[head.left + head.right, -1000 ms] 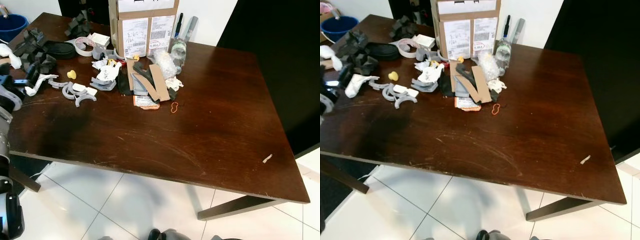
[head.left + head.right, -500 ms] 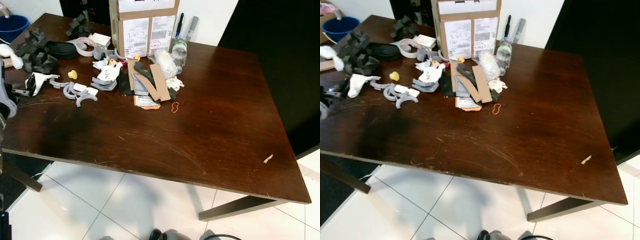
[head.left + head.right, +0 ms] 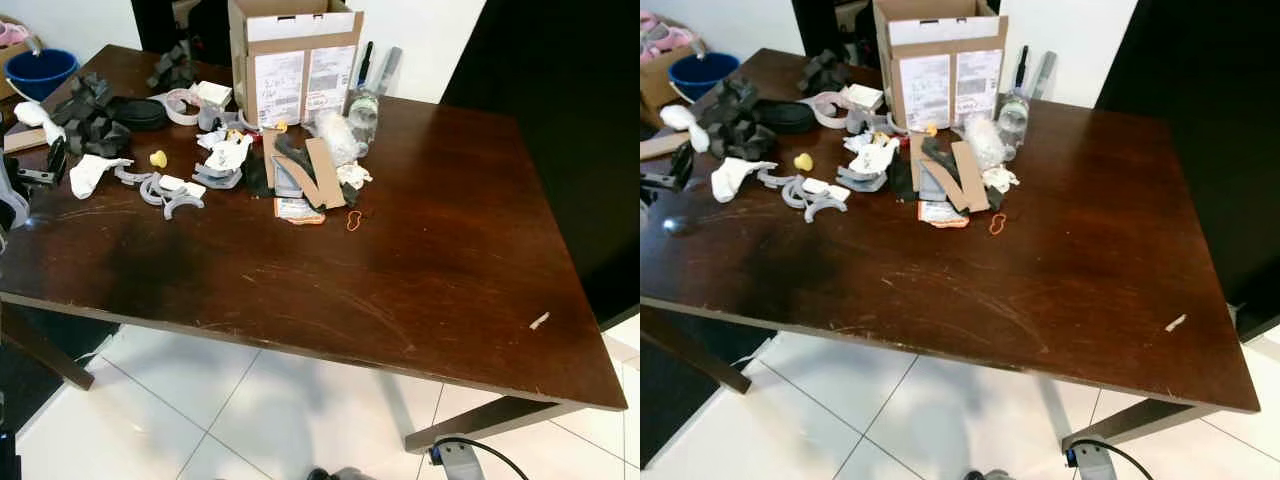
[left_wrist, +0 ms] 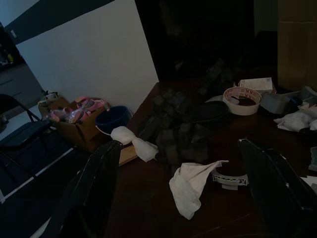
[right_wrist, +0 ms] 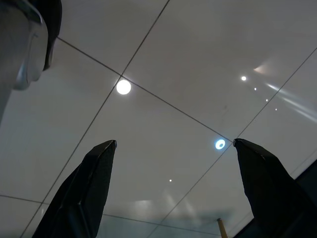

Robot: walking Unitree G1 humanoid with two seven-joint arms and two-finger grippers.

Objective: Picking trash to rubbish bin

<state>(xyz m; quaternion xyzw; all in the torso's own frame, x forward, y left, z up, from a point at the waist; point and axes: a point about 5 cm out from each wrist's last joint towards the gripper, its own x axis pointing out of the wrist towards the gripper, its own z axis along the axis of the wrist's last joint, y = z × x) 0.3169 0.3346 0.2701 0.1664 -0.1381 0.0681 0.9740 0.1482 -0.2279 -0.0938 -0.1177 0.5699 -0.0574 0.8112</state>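
table | box at back | scraps before box | bucket far left behind table

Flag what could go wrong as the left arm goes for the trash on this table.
The white crumpled rag lies against gray curved parts and black foam blocks, so the open left gripper might snag non-trash. The clear bottle stands upright amid the clutter and could topple. The blue bucket sits beyond the table's far corner, probably a long carry.
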